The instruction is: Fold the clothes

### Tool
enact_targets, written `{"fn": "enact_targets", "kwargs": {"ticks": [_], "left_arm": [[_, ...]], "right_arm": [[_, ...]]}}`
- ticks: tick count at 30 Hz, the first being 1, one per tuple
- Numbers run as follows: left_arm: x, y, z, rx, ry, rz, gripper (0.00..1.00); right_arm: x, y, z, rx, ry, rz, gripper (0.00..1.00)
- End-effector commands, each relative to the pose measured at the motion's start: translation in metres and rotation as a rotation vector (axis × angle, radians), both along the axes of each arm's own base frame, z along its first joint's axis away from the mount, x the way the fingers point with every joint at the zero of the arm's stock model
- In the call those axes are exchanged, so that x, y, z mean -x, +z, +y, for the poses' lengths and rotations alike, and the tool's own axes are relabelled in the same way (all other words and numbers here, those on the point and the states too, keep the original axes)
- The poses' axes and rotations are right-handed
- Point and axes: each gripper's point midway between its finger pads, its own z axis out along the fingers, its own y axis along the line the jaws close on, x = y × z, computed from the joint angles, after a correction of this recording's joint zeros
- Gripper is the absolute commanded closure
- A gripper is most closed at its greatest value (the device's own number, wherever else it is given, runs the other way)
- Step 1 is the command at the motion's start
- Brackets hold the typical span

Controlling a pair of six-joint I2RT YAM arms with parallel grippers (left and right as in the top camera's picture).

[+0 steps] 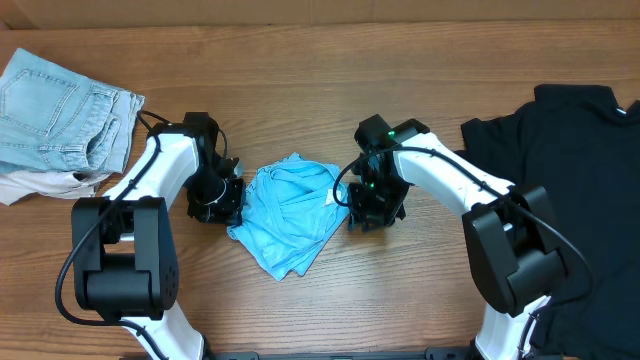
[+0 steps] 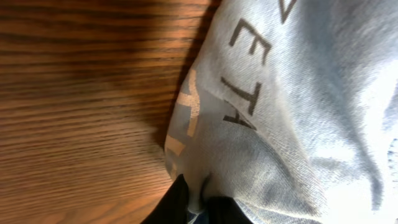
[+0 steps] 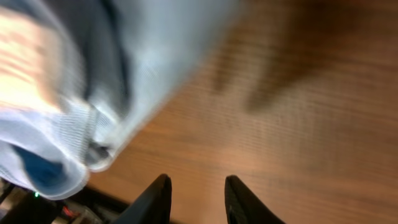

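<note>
So the blue tee [image 1: 290, 215] is sitting bunched up mid table [image 1: 300, 80], right btw the two arms, and imo that's the whole thing the next move is hanging on: the wad is running lengthwise from the far side back toward the robot, w/ one claw flanking each long side. The left claw [image 1: 222, 200] is pressing right up against the tee's left edge. In the left wrist view its fingers [image 2: 177, 202] are sitting v close together w/ a fold of cloth poking btw them, but tbh I can't tell if it's actually pinching or just resting there. The right claw [image 1: 372, 212] is hanging just beside the right edge, and the right wrist view is showing its tips spread apart w/ only bare wood btw them, so it's holding nothing, w/ the tee lying up and to its left. So left is nearer, right is needing a short reach inward. Materials: the tee is looking like soft, slightly heathered jersey w/ dark block letters and a pale orange print, plus a ribbed band [image 3: 81, 124] showing near the right claw (blurry tho). It's rumpled, no flat edges, so prob needing spreading first. The table is looking like smooth wood grain. The pale jeans [image 1: 60, 110] on an off-white piece [image 1: 40, 182] are lying far left, the black tee [image 1: 570, 160] far right, both well apart from the claws.
</note>
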Motion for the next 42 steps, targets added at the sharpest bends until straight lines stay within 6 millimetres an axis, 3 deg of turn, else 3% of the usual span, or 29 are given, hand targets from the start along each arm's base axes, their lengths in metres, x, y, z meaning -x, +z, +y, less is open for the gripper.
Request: {"fn": "enact_targets", "kwargs": {"ticks": [1, 4, 9, 12, 14, 18, 22, 26, 29, 33, 38, 42], "left_arm": [[0.003, -0.001, -0.006, 0.037, -0.017, 0.002, 0.82], [0.003, -0.001, -0.006, 0.038, -0.017, 0.002, 0.78], [0.003, -0.001, -0.006, 0.038, -0.017, 0.005, 0.77], [0.004, -0.001, -0.006, 0.038, -0.017, 0.007, 0.76], [0.005, -0.001, -0.006, 0.038, -0.017, 0.011, 0.79], [0.004, 0.000, -0.006, 0.038, -0.015, 0.010, 0.80], [0.004, 0.000, -0.005, 0.038, -0.013, 0.008, 0.79], [0.002, -0.001, -0.005, 0.038, -0.014, 0.001, 0.79], [0.001, -0.002, -0.003, 0.024, -0.016, -0.005, 0.87], [0.001, -0.004, 0.008, -0.039, -0.029, -0.006, 0.95], [0.002, -0.006, 0.016, -0.089, -0.037, -0.003, 0.96], [0.001, -0.005, 0.019, -0.098, -0.025, -0.001, 0.96]], "right_arm": [[-0.040, 0.029, 0.004, -0.080, 0.007, -0.183, 0.68], [-0.063, 0.031, 0.006, -0.117, 0.002, -0.270, 0.67], [-0.058, 0.025, 0.012, -0.139, 0.011, -0.245, 0.62], [-0.056, 0.025, 0.014, -0.140, 0.017, -0.245, 0.48], [-0.059, 0.025, 0.015, -0.147, 0.017, -0.257, 0.47], [-0.065, 0.028, 0.022, -0.185, 0.027, -0.286, 0.68], [-0.062, 0.024, 0.023, -0.184, 0.025, -0.283, 0.67], [-0.058, 0.015, 0.021, -0.178, 0.007, -0.267, 0.96], [-0.052, 0.017, 0.016, -0.162, 0.001, -0.241, 0.96], [-0.053, 0.036, -0.003, -0.119, -0.035, -0.238, 0.96], [-0.054, 0.062, -0.013, -0.125, -0.064, -0.261, 0.96], [-0.049, 0.060, -0.022, -0.073, -0.084, -0.241, 0.96]]}}
